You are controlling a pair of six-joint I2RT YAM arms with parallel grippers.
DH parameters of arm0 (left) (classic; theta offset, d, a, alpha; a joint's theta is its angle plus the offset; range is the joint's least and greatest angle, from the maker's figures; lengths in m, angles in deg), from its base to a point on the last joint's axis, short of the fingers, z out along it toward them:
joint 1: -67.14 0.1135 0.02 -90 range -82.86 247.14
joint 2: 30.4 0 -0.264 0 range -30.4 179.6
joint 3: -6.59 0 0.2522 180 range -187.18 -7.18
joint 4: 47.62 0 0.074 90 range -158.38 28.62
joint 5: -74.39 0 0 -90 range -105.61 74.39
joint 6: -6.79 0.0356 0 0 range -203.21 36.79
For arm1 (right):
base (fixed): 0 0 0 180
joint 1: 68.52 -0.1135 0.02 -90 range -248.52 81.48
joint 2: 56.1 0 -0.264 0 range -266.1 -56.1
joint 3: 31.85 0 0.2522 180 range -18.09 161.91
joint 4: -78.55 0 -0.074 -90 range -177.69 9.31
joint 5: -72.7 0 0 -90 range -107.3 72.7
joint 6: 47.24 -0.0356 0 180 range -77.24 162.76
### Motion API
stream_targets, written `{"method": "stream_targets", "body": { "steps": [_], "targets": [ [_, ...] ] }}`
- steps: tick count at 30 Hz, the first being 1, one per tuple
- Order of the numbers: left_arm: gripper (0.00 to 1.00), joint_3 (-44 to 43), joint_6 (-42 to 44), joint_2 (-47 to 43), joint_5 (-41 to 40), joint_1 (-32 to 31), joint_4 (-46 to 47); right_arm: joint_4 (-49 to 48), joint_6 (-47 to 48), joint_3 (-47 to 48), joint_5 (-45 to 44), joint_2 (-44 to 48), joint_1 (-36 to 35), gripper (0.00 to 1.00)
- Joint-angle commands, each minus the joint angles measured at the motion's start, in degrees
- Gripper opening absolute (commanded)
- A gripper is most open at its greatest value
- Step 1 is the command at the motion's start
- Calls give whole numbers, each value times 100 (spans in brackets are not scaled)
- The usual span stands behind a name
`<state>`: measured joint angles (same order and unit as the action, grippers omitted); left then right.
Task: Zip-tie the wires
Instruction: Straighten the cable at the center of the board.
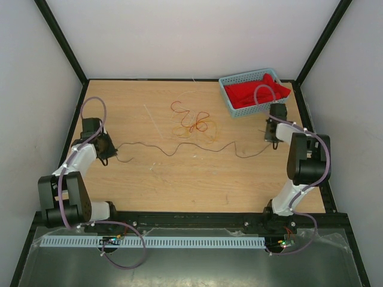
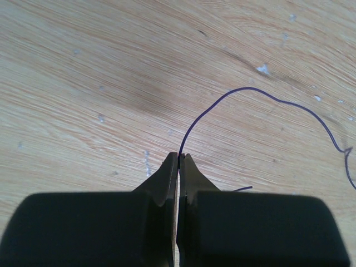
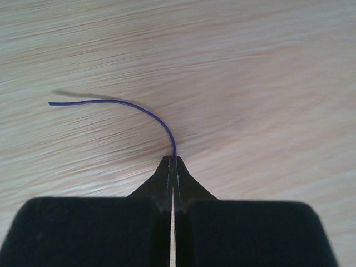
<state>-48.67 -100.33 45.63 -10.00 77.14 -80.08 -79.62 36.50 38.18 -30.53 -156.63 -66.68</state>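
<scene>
Wooden table [image 1: 179,185] from above: you can count three wires [image 1: 191,122]. One dark strand [image 1: 143,143] sags between the arms, while one red and one orange lie curled mid-table. One blue basket [image 1: 227,95] sits far right.

Left wrist: your left gripper [image 2: 179,158] has its fingers pressed together, pinching the dark strand's end.

Right wrist: your right gripper [image 3: 173,160] pinches the other end likewise.

Expect featherlight, floppy, slippery stuff, so take hold near the ends.
</scene>
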Motion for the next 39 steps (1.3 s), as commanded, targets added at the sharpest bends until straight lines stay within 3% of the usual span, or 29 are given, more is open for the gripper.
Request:
{"method": "stream_targets", "body": {
  "steps": [1,9,18,23,26,30,33,36,39],
  "targets": [
    [0,-128,8,92,-477,149,7,953,15,76,-1036,-485,505,0],
    [0,-445,-73,683,-499,795,233,1074,225,735,-1506,-1088,850,0],
    [0,-446,-115,932,-650,1318,509,1289,302,1693,-1251,-1328,1633,0],
    [0,-557,40,1148,-318,1378,535,1468,225,2101,-693,-1384,1653,0],
    [0,-653,220,1351,265,1280,543,1469,211,2057,-470,-1323,1648,0],
    [0,-690,353,1415,352,1009,528,1464,199,1894,-61,-1071,1648,1],
    [8,-661,325,1381,383,959,508,1451,141,1779,617,-811,1642,13],
    [18,-595,316,1293,340,965,495,1380,101,1648,1209,-533,1637,37],
    [26,-537,314,1215,236,965,492,1254,-1,1552,1715,-213,1631,50]
  ]
}}
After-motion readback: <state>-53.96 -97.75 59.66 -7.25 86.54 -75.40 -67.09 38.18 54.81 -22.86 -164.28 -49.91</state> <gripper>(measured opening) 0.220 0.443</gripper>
